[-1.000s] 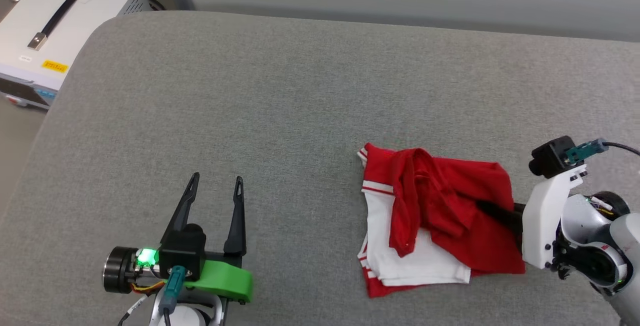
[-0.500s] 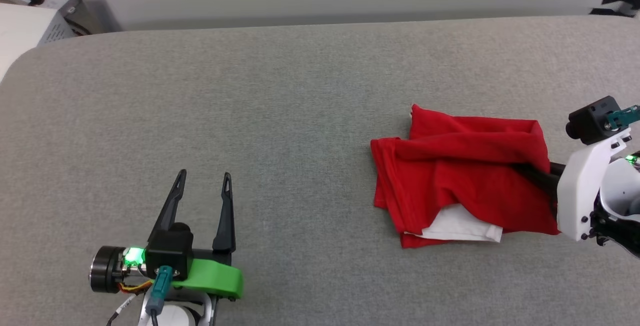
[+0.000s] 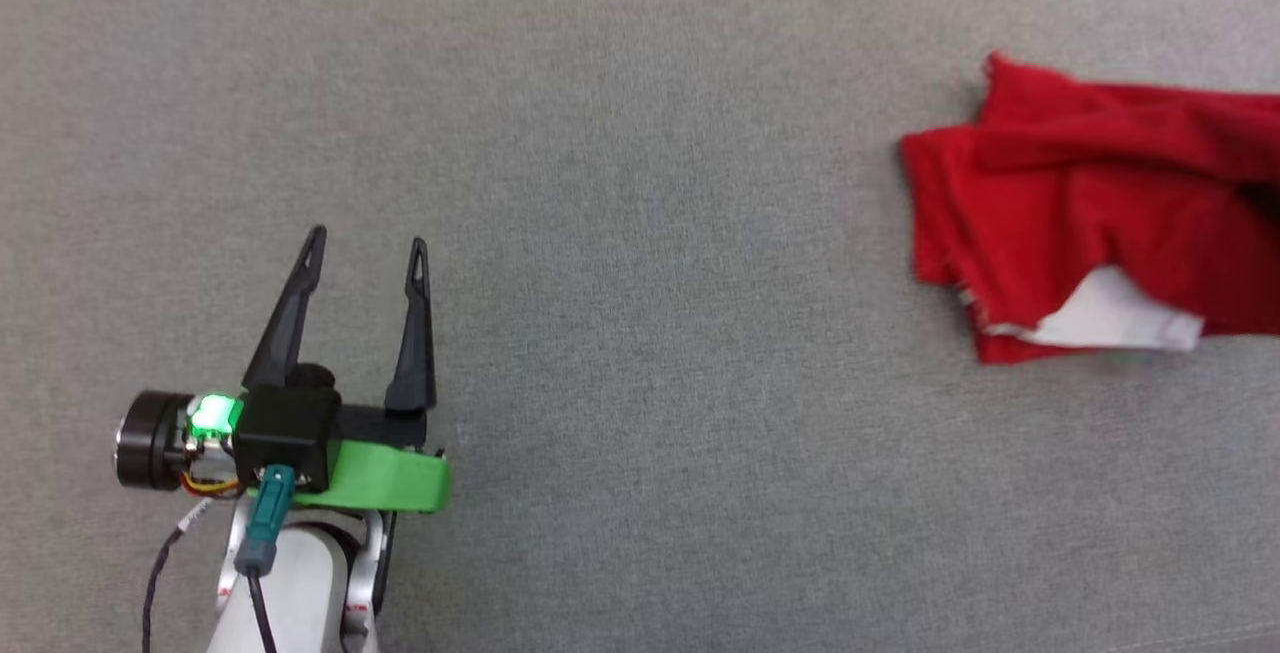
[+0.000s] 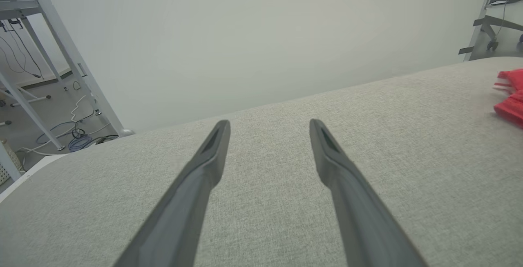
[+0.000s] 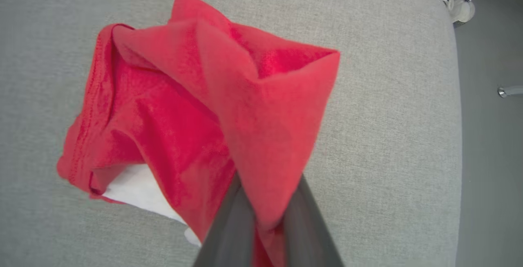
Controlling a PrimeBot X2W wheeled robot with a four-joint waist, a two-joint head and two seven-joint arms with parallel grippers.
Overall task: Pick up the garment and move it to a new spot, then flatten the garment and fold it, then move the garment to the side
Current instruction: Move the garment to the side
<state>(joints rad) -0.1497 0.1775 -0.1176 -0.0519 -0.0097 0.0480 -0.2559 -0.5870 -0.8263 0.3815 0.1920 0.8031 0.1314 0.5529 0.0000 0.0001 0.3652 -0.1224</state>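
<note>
The garment (image 3: 1080, 203) is a crumpled red bundle with a white patch showing at its lower edge. It is at the right of the head view, cut off by the frame's edge. In the right wrist view my right gripper (image 5: 265, 205) is shut on a raised fold of the garment (image 5: 171, 107), whose other end trails on the grey cushion. My left gripper (image 3: 368, 241) rests at the lower left, open and empty, far from the cloth. Between its spread fingers (image 4: 212, 152) there is only grey fabric, and the garment (image 4: 510, 103) is a red sliver at the right edge.
Everything lies on a wide grey upholstered surface (image 3: 640, 383). Its rounded edge (image 5: 451, 95) runs close to the garment's right side, with floor and a white shoe (image 5: 461, 7) beyond. A pale wall and a metal rack leg (image 4: 69, 54) stand behind the surface.
The head camera has shifted. The garment, held by my right gripper, has moved right, away from my left gripper. My right arm has left the head view. The left gripper stays open.
</note>
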